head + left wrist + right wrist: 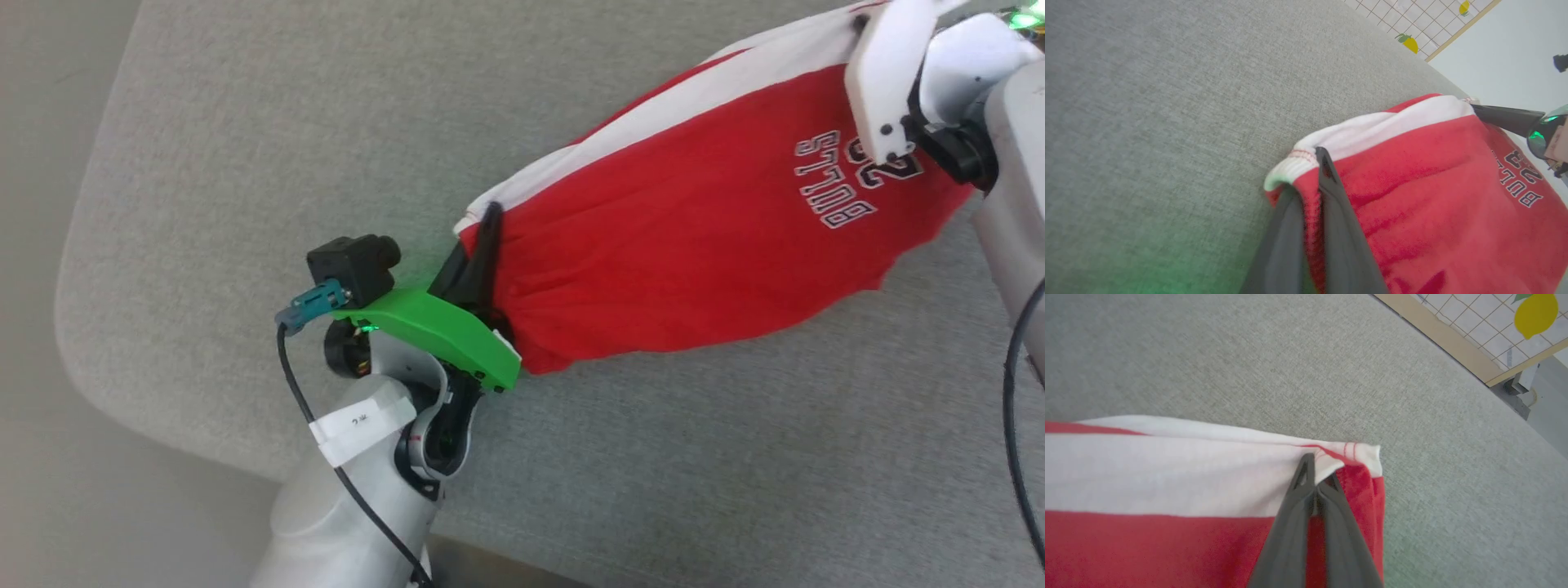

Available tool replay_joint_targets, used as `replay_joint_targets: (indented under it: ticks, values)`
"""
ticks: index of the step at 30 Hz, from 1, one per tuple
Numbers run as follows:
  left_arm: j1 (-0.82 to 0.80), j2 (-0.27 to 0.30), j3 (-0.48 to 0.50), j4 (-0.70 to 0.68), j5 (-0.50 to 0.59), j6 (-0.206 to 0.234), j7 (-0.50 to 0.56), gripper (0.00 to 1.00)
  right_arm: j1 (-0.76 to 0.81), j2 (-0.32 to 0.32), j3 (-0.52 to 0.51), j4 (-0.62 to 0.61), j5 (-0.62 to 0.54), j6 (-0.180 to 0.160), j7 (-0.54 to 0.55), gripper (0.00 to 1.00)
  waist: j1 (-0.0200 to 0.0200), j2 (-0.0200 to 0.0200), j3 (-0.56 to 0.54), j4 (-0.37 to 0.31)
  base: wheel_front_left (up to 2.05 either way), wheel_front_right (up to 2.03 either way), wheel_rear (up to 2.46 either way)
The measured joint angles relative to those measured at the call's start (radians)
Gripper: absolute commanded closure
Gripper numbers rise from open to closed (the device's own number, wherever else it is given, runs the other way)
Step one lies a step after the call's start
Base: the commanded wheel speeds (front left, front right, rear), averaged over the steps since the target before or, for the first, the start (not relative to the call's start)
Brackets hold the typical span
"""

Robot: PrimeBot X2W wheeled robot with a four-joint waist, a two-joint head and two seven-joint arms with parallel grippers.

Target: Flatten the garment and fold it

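The red garment (678, 237) with a white side stripe and white-outlined lettering hangs stretched between my two grippers above the grey cushion. My left gripper (488, 220) is shut on its lower-left corner, beside the white trim; the left wrist view shows the garment (1433, 196) pinched between the left gripper (1319, 163) fingers. My right gripper (1316, 473) is shut on the opposite corner of the garment (1167, 473), at the white stripe's end. In the head view the right gripper's tips are hidden behind its white housing (886, 73) at the upper right.
A wide grey fabric cushion (326, 163) lies under everything, its rounded edge at the left. Beyond its far edge a checked table cover with lemon prints (1535, 310) shows. A black cable (1016, 384) runs along my right arm.
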Motion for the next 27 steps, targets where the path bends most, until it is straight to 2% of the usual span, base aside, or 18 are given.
replay_joint_targets:
  ticks: [1,4,8,13,17,23,24,27]
  values:
    - [-0.004,0.0,-0.009,0.003,-0.01,-0.002,-0.006,0.0,-0.006,-0.002,0.0,0.009,0.008,0.0,0.006,0.0,0.0,0.0,0.003,0.007,0.0,0.0,0.0]
    - [-0.007,-0.002,-0.024,0.011,-0.015,-0.01,-0.026,0.0,-0.017,-0.004,-0.003,0.026,0.036,-0.001,0.004,0.0,0.0,0.0,-0.003,0.014,0.0,0.0,0.0]
    - [0.0,0.001,-0.03,0.014,-0.012,-0.012,-0.055,0.0,0.004,-0.011,-0.002,0.025,0.078,0.0,-0.053,0.0,0.0,0.0,-0.029,0.012,0.0,0.0,0.0]
    - [0.058,0.043,-0.023,-0.022,-0.004,-0.012,-0.072,0.0,0.087,-0.015,-0.014,-0.029,0.136,0.0,-0.159,0.0,0.0,0.0,-0.083,-0.006,0.0,0.0,0.0]
    - [0.131,0.083,-0.023,-0.067,0.0,0.01,-0.066,0.0,0.197,-0.026,-0.053,-0.096,0.173,0.0,-0.243,0.0,0.0,0.0,-0.147,-0.031,0.0,0.0,0.0]
    - [0.219,0.13,-0.059,-0.118,0.055,0.04,-0.058,0.0,0.389,-0.014,-0.169,-0.23,0.178,0.0,-0.372,0.0,0.0,0.0,-0.237,-0.067,0.0,0.0,0.0]
    - [0.242,0.136,-0.082,-0.114,0.07,0.046,-0.058,0.0,0.468,0.008,-0.221,-0.289,0.155,0.0,-0.413,0.0,0.0,0.0,-0.267,-0.081,0.0,0.0,0.0]
    - [0.254,0.137,-0.105,-0.084,0.111,0.067,-0.061,0.0,0.578,0.06,-0.292,-0.373,0.112,0.0,-0.46,0.0,0.0,0.0,-0.3,-0.103,0.0,0.0,0.0]
